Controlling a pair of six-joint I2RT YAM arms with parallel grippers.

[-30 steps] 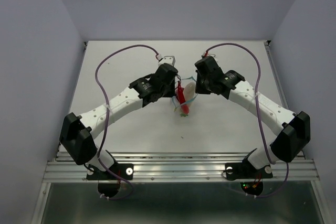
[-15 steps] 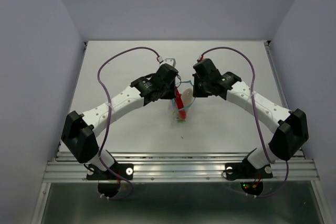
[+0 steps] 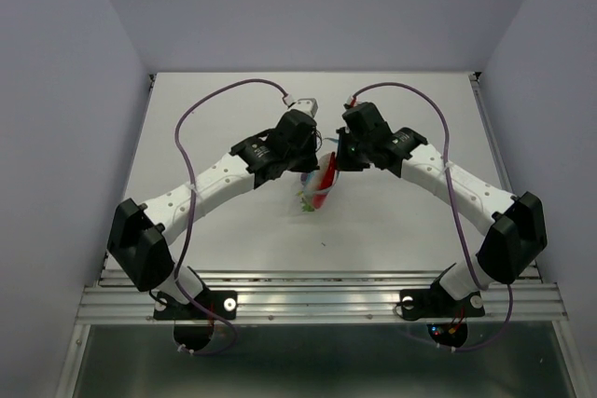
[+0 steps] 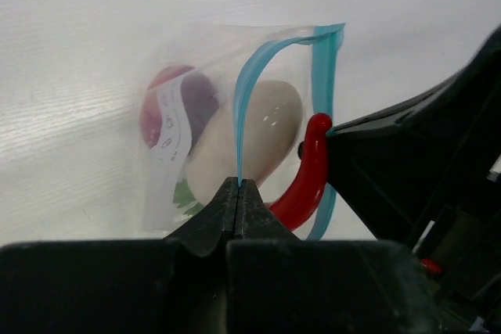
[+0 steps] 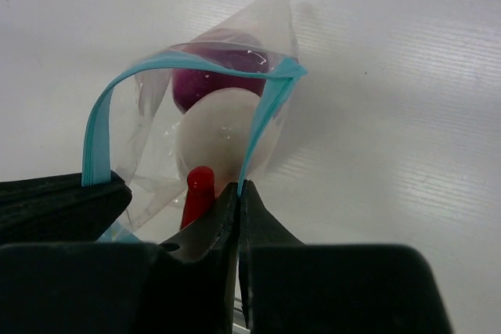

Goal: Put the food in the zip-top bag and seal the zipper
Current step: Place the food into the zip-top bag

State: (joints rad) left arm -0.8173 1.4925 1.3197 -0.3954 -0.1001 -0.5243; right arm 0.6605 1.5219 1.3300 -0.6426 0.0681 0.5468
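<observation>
Seeing the crinkly clear plastic zip-top bag nudged a bit left versus a second ago. Got both arms elbowed inward, meeting mid-bench. Got the left tool and right tool each clamped tight on one lip of the light-blue zipper strip, mouth gaping. Holding a white radish and round purple-red onion inside, curved red chili at the mouth.

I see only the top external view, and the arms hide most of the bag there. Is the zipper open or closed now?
Observer: Open. The left wrist view shows the zipper as a wide loop, its two sides apart.
Operator: What holds it?
Observer: Each gripper pinches one side: left gripper and right gripper both have jaws shut on the zipper.
Operator: Is all food inside?
Observer: The onion and radish sit deep in the zip-top bag; the chili reaches the mouth.
</observation>
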